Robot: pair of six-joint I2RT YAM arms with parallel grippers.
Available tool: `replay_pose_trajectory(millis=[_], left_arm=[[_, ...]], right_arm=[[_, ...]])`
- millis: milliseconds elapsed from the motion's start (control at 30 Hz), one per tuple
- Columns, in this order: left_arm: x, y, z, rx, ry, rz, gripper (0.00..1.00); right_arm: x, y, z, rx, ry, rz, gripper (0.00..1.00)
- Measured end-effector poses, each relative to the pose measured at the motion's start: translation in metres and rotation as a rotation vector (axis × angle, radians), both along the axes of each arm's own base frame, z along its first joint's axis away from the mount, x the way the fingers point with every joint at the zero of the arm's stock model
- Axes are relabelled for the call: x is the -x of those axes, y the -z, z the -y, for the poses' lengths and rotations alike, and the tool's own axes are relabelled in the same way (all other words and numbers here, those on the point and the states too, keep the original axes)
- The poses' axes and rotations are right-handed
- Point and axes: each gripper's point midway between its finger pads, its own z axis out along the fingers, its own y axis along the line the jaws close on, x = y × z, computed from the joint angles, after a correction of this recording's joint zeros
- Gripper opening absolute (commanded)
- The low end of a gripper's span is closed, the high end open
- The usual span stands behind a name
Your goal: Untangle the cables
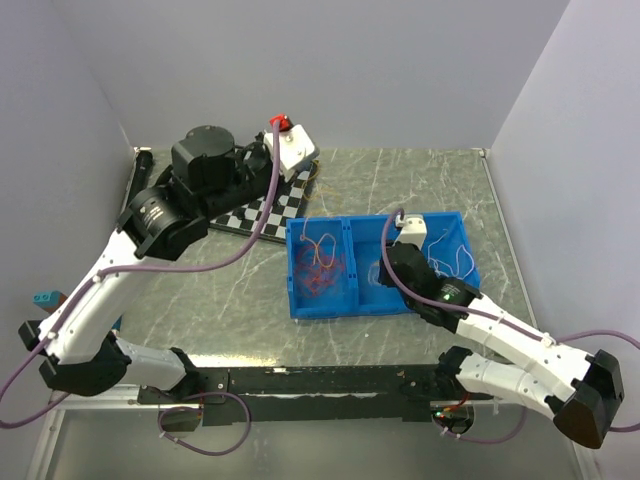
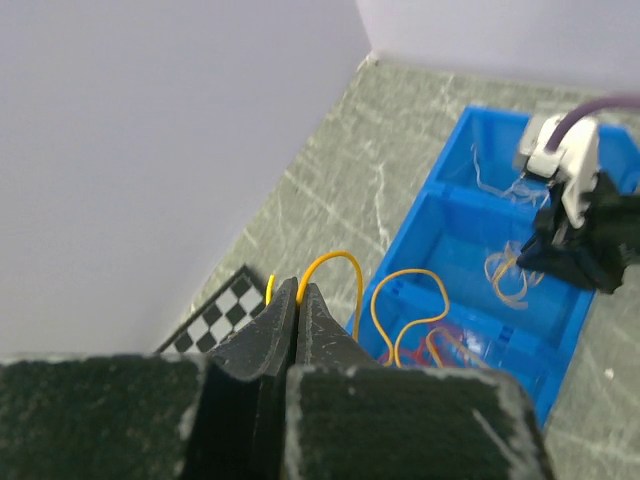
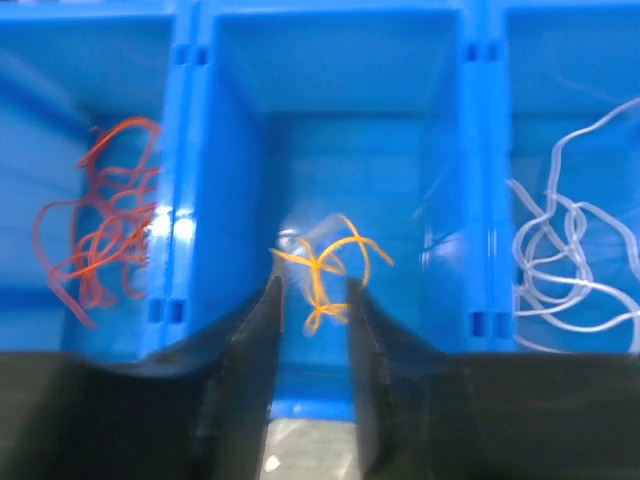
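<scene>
R gripper (image 3: 312, 300), near-right of table (image 1: 230, 300): jaws apart, tips at the middle compartment of the blue tray (image 1: 340, 308). Orange cable (image 3: 325, 265) lies as a small knot by the two tips; can't tell if either finger touches it, not clamped.

Tray has 3 compartments side by side. Left one: red cables (image 3: 100, 230) in a loose tangle. Right one: white cables (image 3: 570, 260), looped over each other. Each colour sits in its own compartment, walls btwn.

Further back & left: L gripper (image 2: 298, 298) raised above the far-left table, jaws pressed together w/ yellow cable (image 2: 340, 262) pinched at the tips. The cable arches up from the pinch, then loops down twd the red compartment.

Checkerboard mat (image 1: 265, 212) lies flat on the table below L gripper, just left of the tray's far corner.
</scene>
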Motion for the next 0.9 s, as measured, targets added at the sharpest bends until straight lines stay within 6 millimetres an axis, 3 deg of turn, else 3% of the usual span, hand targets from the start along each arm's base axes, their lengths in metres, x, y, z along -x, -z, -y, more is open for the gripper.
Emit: replay_pose_trajectory(millis=[67, 133, 267, 367, 667, 767, 900], left_arm=[[-0.001, -0.008, 0.006, 0.016, 0.015, 0.005, 0.01], [-0.004, -0.016, 0.014, 0.033, 0.034, 0.012, 0.01], [-0.007, -0.019, 0.033, 0.047, 0.069, 0.007, 0.01], [-0.009, -0.009, 0.054, 0.045, 0.105, -0.017, 0.01], [-0.025, 0.054, 0.123, 0.000, 0.178, -0.124, 0.01], [-0.034, 0.081, 0.137, -0.027, 0.170, -0.155, 0.01], [-0.054, 0.137, 0.151, -0.110, 0.117, -0.219, 0.03]], right_arm=[[-0.004, 0.001, 0.006, -0.009, 0.039, -0.002, 0.72], [-0.006, -0.004, 0.008, -0.028, 0.055, 0.012, 0.77], [-0.004, -0.022, 0.011, -0.097, 0.064, 0.061, 0.78], [0.002, -0.048, 0.016, -0.196, 0.074, 0.128, 0.78], [0.034, -0.145, 0.068, -0.446, 0.175, 0.361, 0.78], [0.040, -0.156, 0.081, -0.460, 0.209, 0.383, 0.78], [0.043, -0.151, 0.088, -0.435, 0.237, 0.364, 0.79]])
